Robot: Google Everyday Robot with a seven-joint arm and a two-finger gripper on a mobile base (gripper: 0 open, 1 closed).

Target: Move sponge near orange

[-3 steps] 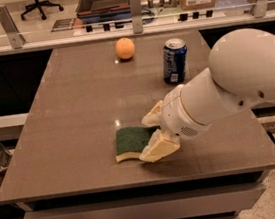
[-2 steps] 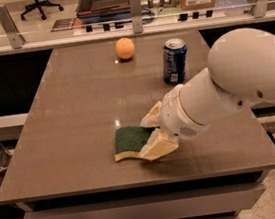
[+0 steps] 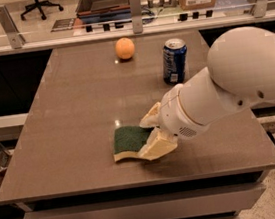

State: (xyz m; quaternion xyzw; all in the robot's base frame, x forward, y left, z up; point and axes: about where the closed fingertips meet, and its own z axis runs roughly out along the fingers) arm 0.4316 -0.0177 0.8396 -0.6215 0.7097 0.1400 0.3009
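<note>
The sponge (image 3: pixel 128 140), dark green on top with pale yellow foam below, lies on the brown table (image 3: pixel 76 104) near its front edge. My gripper (image 3: pixel 145 138) comes in from the right, with its cream fingers (image 3: pixel 156 146) on the far and near sides of the sponge's right end, closed on it. The sponge's front edge looks bowed. The orange (image 3: pixel 125 48) sits at the far middle of the table, well beyond the sponge and apart from it.
A blue drink can (image 3: pixel 174 60) stands upright to the right of the orange, just behind my white arm (image 3: pixel 235 83). A glass rail with metal posts (image 3: pixel 135 6) runs along the table's far edge.
The sponge and the gripper have shifted slightly to the left. The orange and the can have not moved.
</note>
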